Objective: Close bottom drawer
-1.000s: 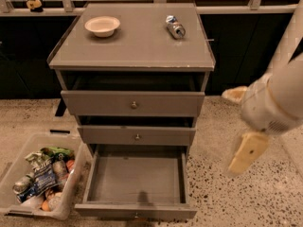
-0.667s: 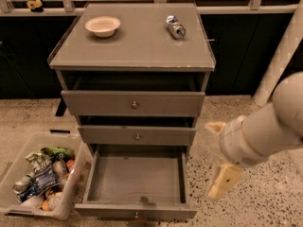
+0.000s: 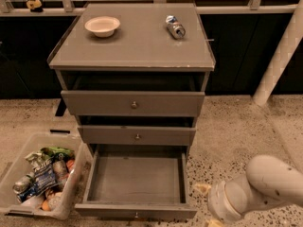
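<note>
Since the earlier frames the arm has swung down from 3 o'clock to 5 o'clock, and the gripper (image 3: pixel 208 206) now sits low, just right of the bottom drawer (image 3: pixel 135 179). That drawer stands pulled well out at 6 o'clock, beneath the middle drawer (image 3: pixel 137 135). The jaws look spread and empty. Approaching from the side, they could catch the drawer's front corner and skew it rather than push it in squarely. The forearm slants in from the right edge, wrist pointing left.
</note>
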Controlling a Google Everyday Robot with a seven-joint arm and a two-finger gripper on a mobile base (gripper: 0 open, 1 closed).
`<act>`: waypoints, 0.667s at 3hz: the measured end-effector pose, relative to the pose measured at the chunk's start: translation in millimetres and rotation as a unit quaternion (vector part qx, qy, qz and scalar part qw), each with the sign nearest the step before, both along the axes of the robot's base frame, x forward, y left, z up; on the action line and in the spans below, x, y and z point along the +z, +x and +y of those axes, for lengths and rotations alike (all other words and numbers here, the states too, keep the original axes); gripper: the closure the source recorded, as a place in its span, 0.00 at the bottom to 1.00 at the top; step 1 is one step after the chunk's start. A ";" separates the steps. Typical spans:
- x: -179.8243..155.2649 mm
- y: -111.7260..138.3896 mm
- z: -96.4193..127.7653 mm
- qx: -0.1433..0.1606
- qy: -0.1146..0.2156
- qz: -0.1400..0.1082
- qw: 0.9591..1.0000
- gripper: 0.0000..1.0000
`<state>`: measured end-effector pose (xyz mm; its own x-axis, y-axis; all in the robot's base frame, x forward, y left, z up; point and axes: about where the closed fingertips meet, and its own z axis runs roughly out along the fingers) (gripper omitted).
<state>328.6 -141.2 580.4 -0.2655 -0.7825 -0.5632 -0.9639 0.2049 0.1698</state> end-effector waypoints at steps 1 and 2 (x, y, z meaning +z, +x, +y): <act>-74.9 -39.8 -4.0 -0.004 0.038 0.065 0.997 0.00; -142.5 -71.0 -7.9 -0.016 0.028 0.135 0.990 0.00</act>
